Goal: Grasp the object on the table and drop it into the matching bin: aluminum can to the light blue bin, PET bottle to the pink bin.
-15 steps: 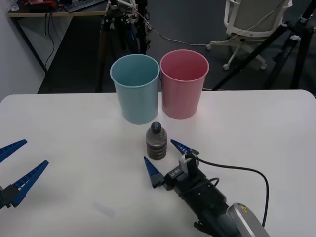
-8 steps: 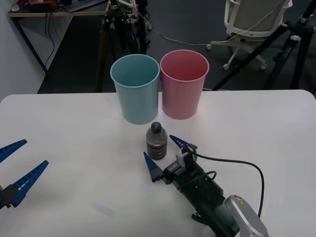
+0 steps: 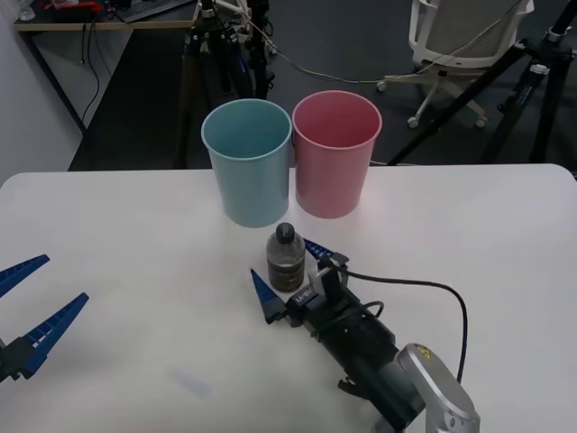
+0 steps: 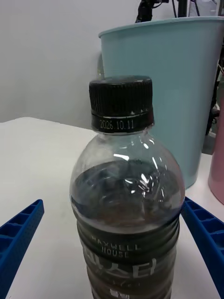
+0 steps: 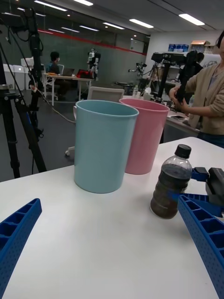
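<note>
The PET bottle [image 3: 286, 259], clear with a dark cap and dark label band, stands upright on the white table [image 3: 135, 244] just in front of the two bins. My right gripper [image 3: 288, 278] is open, one blue finger on each side of the bottle's base. Up close, the bottle [image 4: 126, 205] stands between those fingers [image 4: 18, 238]. The light blue bin [image 3: 248, 161] and the pink bin [image 3: 335, 152] stand side by side behind it. My left gripper [image 3: 29, 307] hovers open at the table's left edge; from there I see the bottle [image 5: 170, 189], the light blue bin [image 5: 103, 145] and the pink bin [image 5: 144, 134].
A black cable [image 3: 424, 293] runs along the right arm over the table. Tripod legs [image 3: 203, 54] and a white office chair [image 3: 455, 45] stand on the floor beyond the table's far edge. Bare tabletop lies to the left and right of the bins.
My right gripper has slid forward and slightly left, so its open fingers now flank the bottle. The bottle, the bins and the left arm have not moved.
</note>
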`<control>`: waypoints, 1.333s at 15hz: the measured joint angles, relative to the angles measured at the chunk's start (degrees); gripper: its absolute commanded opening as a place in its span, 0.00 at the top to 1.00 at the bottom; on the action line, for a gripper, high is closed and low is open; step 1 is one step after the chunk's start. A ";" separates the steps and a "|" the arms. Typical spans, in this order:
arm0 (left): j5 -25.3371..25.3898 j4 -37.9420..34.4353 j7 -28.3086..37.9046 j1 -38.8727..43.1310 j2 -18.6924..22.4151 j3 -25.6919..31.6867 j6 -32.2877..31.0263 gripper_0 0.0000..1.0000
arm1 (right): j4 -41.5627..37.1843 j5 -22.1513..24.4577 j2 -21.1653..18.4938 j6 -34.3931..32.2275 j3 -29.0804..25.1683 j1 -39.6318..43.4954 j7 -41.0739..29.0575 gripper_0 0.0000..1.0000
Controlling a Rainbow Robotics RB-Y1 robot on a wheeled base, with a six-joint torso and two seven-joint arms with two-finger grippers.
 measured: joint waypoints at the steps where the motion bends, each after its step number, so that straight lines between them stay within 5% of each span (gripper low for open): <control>1: 0.00 0.00 0.00 0.00 0.00 0.00 0.00 0.00 | 0.02 -0.42 0.00 0.63 0.43 -0.43 0.17 0.00; 20: 0.00 0.00 0.00 0.00 0.00 0.00 0.00 0.00 | 0.00 -1.00 0.00 4.09 1.34 -2.29 5.20 0.00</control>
